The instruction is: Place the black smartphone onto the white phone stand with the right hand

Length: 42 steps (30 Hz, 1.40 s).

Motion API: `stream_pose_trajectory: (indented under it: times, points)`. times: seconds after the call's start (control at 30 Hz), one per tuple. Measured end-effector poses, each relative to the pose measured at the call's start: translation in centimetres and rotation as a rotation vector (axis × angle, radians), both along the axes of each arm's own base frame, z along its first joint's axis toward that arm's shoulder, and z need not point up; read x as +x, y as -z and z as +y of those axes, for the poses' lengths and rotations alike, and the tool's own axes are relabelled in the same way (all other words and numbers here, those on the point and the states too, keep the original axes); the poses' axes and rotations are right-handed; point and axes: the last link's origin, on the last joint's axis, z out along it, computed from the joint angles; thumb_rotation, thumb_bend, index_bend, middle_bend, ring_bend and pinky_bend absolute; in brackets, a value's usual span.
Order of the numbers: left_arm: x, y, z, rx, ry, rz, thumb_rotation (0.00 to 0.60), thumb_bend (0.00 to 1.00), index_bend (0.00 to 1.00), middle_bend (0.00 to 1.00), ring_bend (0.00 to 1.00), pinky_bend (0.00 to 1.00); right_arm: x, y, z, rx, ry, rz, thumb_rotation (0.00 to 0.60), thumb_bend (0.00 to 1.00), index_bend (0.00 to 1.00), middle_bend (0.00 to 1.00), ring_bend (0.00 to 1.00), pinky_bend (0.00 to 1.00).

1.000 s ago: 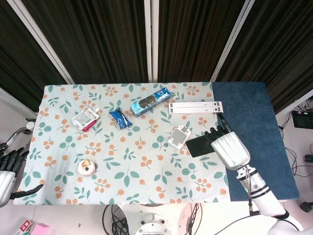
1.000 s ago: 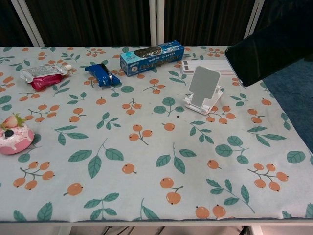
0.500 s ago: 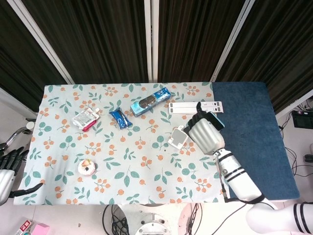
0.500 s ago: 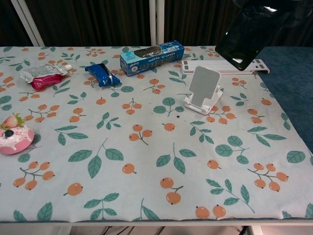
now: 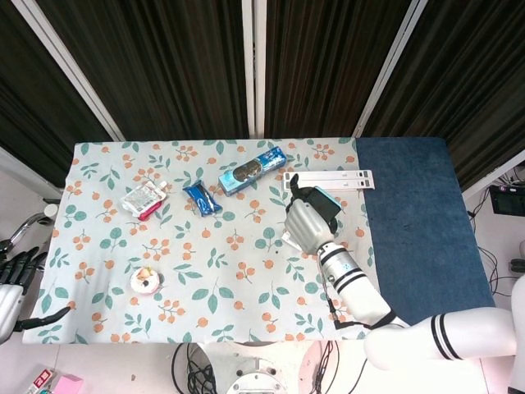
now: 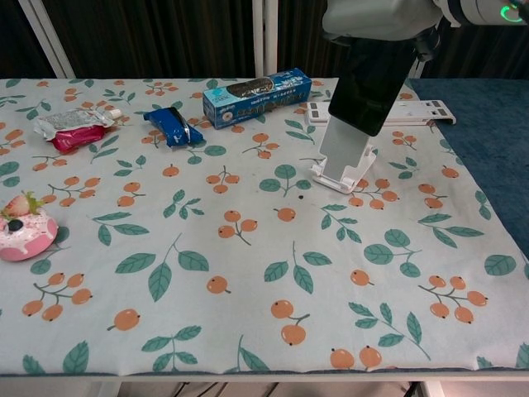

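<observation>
A table with a white cloth printed with oranges and green leaves [image 5: 221,271] is standing before dark ribbed wall panels [image 5: 172,66] with white strips [image 5: 248,66].

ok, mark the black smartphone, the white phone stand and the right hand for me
black smartphone [image 6: 369,87], chest view, middle of its dark screen.
white phone stand [image 6: 342,156], chest view, backrest below the phone.
right hand [image 5: 310,218], head view, back of the hand.
</observation>
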Motion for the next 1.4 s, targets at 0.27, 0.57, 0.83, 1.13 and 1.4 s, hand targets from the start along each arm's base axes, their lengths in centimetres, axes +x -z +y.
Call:
stream_pose_trajectory:
  times: [0.27, 0.57, 0.83, 1.13, 1.4]
  points:
    - [-0.3, 0.0, -0.3, 0.0, -0.003, -0.005, 0.208, 0.0, 0.05, 0.0, 0.0, 0.12, -0.4, 1.4, -0.5, 0.012, 0.002, 0.014, 0.6, 0.18, 0.62, 0.41, 0.43, 0.14]
    - [-0.4, 0.0, -0.3, 0.002, -0.003, -0.002, 0.208, 0.0, 0.05, 0.0, 0.0, 0.12, -0.7, 2.9, -0.8, 0.04, -0.032, 0.051, 0.6, 0.18, 0.62, 0.4, 0.43, 0.13]
    - [-0.3, -0.1, -0.3, 0.013, 0.012, 0.005, 0.203, 0.0, 0.05, 0.0, 0.0, 0.12, -1.2, 3.6, -1.0, 0.035, -0.025, 0.081, 0.6, 0.18, 0.62, 0.4, 0.43, 0.13]
    - [-0.3, 0.0, -0.3, 0.025, 0.032, 0.007, 0.2, 0.0, 0.05, 0.0, 0.0, 0.12, -1.5, 4.3, -1.0, 0.042, -0.023, 0.086, 0.6, 0.18, 0.62, 0.4, 0.43, 0.13]
    - [-0.3, 0.0, -0.3, 0.025, 0.031, 0.008, 0.203, 0.0, 0.05, 0.0, 0.0, 0.12, -1.6, 5.4, -0.9, 0.055, -0.033, 0.093, 0.6, 0.18, 0.62, 0.4, 0.43, 0.13]
